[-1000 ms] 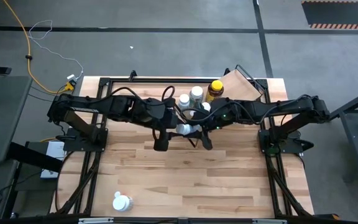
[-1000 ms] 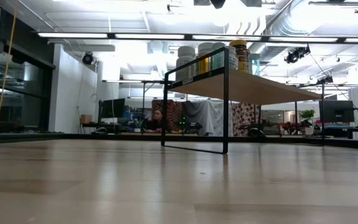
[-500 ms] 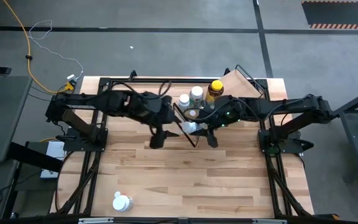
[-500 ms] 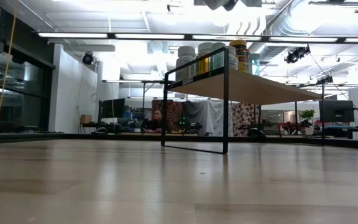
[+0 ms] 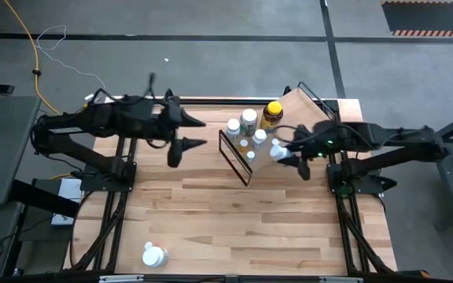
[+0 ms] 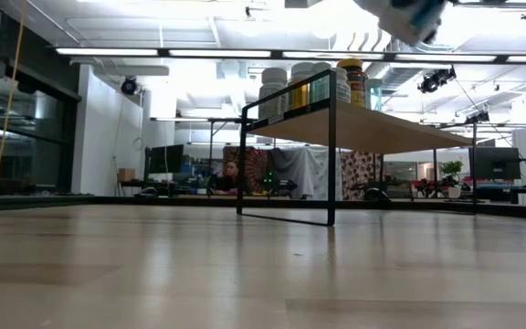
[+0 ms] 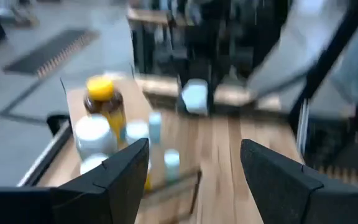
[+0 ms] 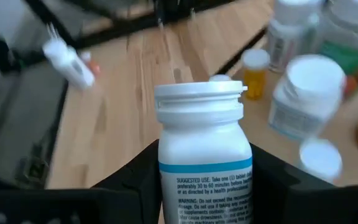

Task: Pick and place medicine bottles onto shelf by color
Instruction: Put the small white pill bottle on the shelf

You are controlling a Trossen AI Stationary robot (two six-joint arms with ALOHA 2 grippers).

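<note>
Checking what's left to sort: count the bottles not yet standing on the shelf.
2. The held bottle is in the right gripper, up by the shelf. The lying bottle is on the table, near its left front corner. Others may be hidden.

White bottle (image 8: 204,155): passed from left gripper (image 5: 181,149), now withdrawn leftward empty, to right gripper (image 5: 289,157), beside shelf (image 5: 238,157).

- High view: even, moderate overhead light; soft, short shadows under both arms; mostly sharp, left arm motion-blurred
- Low view: ceiling light strips (image 6: 272,53) glare strongly across the upper frame; tabletop (image 6: 263,274) foreground soft
- Left wrist view: heavy motion blur across the whole frame
- Right wrist view: held white bottle (image 8: 205,158) sharp at centre, background blurred
</note>
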